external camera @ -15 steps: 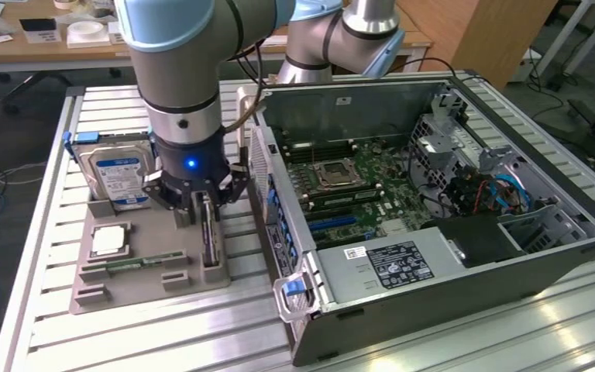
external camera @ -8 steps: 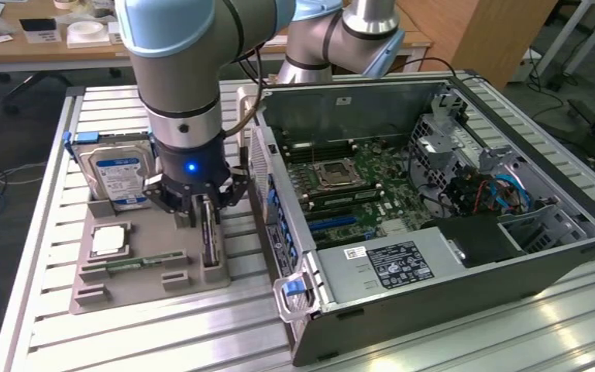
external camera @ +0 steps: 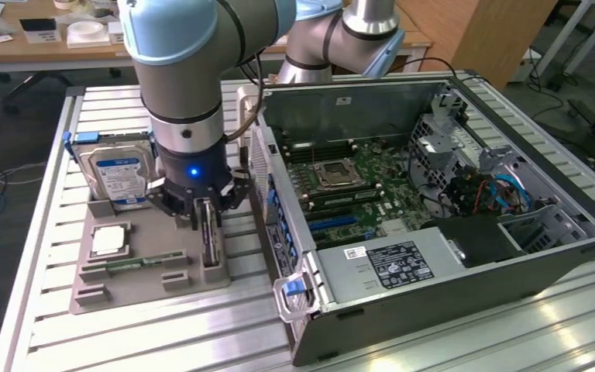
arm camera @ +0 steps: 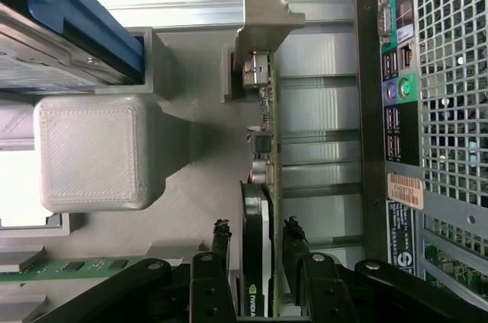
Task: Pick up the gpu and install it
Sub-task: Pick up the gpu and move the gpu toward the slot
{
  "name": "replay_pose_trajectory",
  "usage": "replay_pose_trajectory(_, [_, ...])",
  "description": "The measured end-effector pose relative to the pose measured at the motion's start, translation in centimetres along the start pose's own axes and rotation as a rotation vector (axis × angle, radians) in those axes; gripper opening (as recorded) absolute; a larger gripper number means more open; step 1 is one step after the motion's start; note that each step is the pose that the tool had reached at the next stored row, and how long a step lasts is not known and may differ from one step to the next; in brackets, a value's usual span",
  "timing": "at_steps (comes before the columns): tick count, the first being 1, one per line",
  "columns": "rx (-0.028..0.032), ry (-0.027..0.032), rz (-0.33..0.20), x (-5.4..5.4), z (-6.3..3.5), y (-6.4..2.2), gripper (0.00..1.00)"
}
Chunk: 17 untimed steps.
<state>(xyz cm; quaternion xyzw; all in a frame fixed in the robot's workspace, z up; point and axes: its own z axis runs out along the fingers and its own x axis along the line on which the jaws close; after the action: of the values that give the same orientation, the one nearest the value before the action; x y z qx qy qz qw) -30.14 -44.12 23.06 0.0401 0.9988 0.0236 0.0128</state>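
Your pincer (external camera: 207,209) stands part open astride the gpu (external camera: 210,244), a slim gap at each finger (arm camera: 221,235), gripping nothing. The card stands on edge in the grey holder (external camera: 142,291), lower left of the exterior view, with the hard drive (external camera: 117,174) left of it and the open computer case (external camera: 463,263) close on the right.

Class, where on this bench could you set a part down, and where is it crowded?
Free: the near table strip, below the grey tray and computer case in the exterior view; beyond the hard drive. Crowded: the tray's edge beside the case, where the pincer straddles the graphics card.
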Motion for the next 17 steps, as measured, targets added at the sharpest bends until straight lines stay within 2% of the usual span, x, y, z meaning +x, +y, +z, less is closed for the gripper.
replay_pose_trajectory(17, [0.0,0.0,0.0,-0.06,0.22,-0.03,0.4])
